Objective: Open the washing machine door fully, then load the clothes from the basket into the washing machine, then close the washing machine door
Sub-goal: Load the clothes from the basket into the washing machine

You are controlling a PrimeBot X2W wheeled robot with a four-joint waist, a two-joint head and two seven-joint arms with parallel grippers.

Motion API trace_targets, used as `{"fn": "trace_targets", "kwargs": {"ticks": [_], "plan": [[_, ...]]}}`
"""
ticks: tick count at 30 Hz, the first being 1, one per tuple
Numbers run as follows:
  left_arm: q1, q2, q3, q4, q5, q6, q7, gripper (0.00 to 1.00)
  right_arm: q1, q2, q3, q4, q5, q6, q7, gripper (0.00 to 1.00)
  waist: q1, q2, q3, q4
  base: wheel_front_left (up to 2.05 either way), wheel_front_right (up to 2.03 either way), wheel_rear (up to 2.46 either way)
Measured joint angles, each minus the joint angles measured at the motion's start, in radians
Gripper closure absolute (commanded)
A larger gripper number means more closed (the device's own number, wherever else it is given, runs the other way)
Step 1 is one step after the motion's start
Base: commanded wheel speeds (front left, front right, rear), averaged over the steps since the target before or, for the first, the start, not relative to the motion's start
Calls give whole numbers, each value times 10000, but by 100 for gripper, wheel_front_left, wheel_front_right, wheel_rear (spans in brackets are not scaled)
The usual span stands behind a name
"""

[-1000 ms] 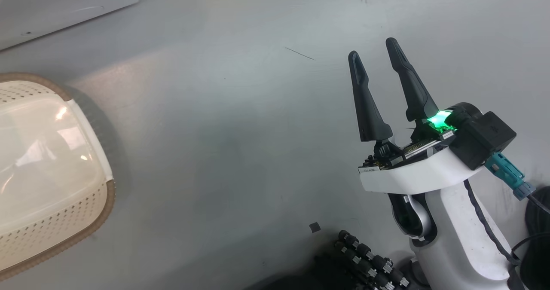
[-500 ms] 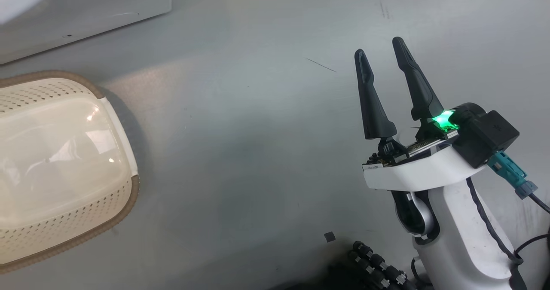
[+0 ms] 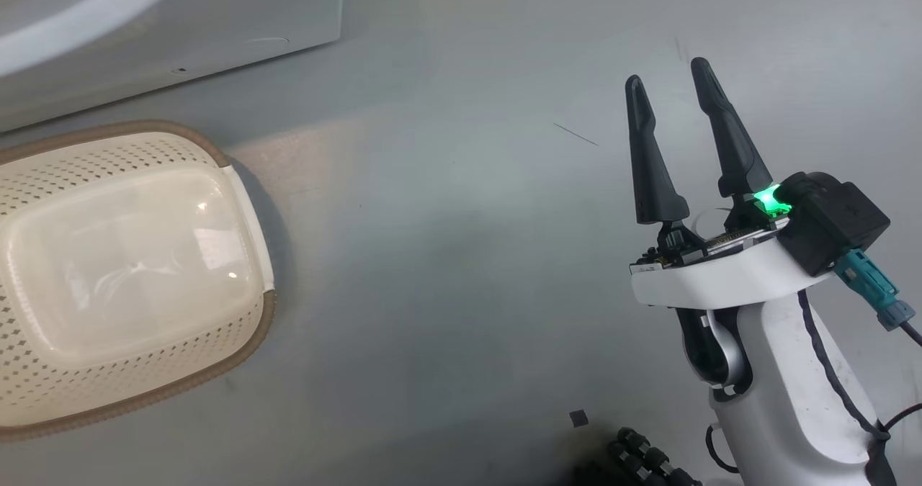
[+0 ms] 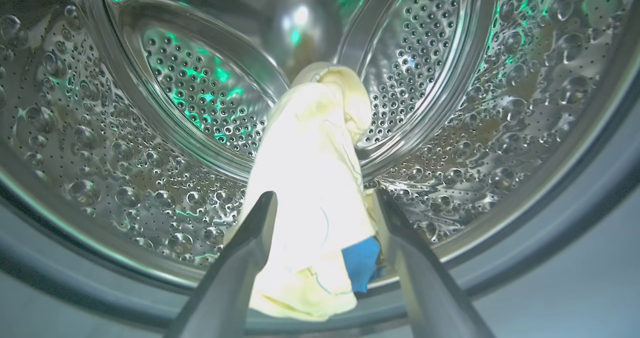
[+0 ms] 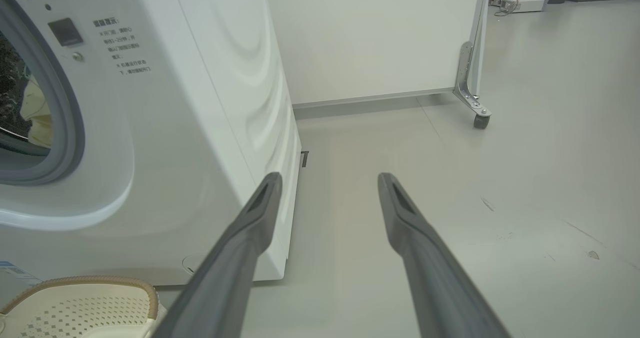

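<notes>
1. From the head view, the washing machine (image 3: 216, 32) showed as a white panel at the top left. The basket (image 3: 108, 156) sat on the grey floor (image 3: 446, 255) just in front of the machine, its glossy bottom catching the room lights. The right gripper (image 3: 666, 70) hung well off to the machine's right side over the floor, its 2 dark fingers spread apart with nothing between them.

2. From the left wrist view, the left gripper (image 4: 325, 194) was at the machine's mouth, pointing into the perforated steel drum (image 4: 100, 152). Its 2 fingers stood wide apart. The clothes (image 4: 310, 167), cream-yellow with a blue patch, lay inside the drum between those fingers, the lower end draped over the grey gasket (image 4: 75, 298). I could not tell whether either finger touched the fabric.

3. From the right wrist view, the right gripper pointed along the floor past the machine's right front corner, fingers parted and bare. The basket's brown rim showed just before the machine's front, and a bit of yellow cloth showed inside its opening.
</notes>
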Motion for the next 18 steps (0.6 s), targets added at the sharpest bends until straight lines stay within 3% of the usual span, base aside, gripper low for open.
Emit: {"fn": "trace_targets", "kwargs": {"ticks": [9,18], "plan": [[2357,-1432,-121,-639,-148,274,-1112,0,321,-113,-573,228,-560,10,0,0,0,0,-538,604,0,0,0],[4274,-2696,-706,-1160,-253,355,-1540,0,887,-424,-857,598,-838,102,0,0,0,0,-1340,1266,0,0,0]]}}
